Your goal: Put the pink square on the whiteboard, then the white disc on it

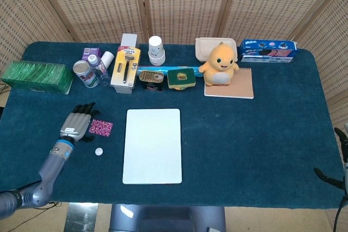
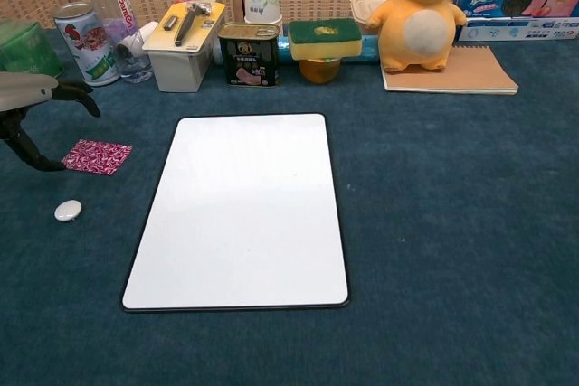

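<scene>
The pink patterned square (image 1: 101,127) (image 2: 97,156) lies flat on the blue cloth, left of the whiteboard (image 1: 153,145) (image 2: 241,211). The small white disc (image 1: 99,151) (image 2: 68,211) sits just in front of the square. My left hand (image 1: 76,123) (image 2: 36,110) hovers at the square's left edge with fingers spread and nothing in it; its thumb tip comes down close to the square's left corner. Only dark fingertips of my right hand (image 1: 335,162) show at the right edge of the head view, and they hold nothing I can see.
Along the back stand a green box (image 1: 37,77), a can (image 1: 84,74), a bottle (image 2: 115,22), a razor pack (image 1: 125,68), a paper cup (image 1: 156,50), a tin (image 2: 249,54), a sponge on a jar (image 2: 324,48), a yellow plush toy (image 1: 219,64) on a notebook and a blue box (image 1: 267,50).
</scene>
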`<state>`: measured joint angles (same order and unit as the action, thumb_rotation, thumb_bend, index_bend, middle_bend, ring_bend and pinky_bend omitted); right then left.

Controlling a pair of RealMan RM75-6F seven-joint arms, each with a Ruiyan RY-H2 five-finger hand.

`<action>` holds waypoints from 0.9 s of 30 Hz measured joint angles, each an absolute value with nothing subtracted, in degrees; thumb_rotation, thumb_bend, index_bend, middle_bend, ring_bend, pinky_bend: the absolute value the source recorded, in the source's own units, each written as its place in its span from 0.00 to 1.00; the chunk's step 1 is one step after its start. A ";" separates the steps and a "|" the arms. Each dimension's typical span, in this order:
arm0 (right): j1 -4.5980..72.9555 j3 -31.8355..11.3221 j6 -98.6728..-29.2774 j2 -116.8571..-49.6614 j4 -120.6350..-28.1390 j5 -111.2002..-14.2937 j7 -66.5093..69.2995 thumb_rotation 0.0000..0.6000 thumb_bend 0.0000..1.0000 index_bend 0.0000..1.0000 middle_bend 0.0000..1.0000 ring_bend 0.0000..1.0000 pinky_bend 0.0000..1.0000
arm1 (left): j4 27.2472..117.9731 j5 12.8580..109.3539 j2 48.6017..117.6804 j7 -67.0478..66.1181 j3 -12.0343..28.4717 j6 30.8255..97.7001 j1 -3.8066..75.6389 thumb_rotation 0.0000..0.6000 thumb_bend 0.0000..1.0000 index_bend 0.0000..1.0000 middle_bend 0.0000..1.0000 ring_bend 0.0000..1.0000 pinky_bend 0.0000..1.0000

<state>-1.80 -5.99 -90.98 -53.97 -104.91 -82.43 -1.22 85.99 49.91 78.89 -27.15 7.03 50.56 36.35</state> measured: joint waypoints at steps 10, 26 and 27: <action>-1.58 -6.11 -90.63 -54.09 -104.90 -82.15 -1.36 1.00 0.02 0.07 0.00 0.00 0.00 | 82.08 46.01 82.17 -28.81 6.38 49.87 38.25 1.00 0.20 0.21 0.00 0.00 0.03; -1.37 -6.03 -90.20 -54.16 -105.00 -82.11 -1.52 1.00 0.02 0.07 0.00 0.00 0.00 | 80.87 43.13 83.27 -29.47 5.93 49.40 40.26 1.00 0.21 0.39 0.00 0.00 0.03; -1.40 -6.02 -90.27 -54.13 -105.07 -82.13 -1.51 1.00 0.02 0.07 0.00 0.00 0.00 | 80.96 42.95 83.28 -29.62 5.88 49.47 40.36 1.00 0.21 0.39 0.00 0.00 0.03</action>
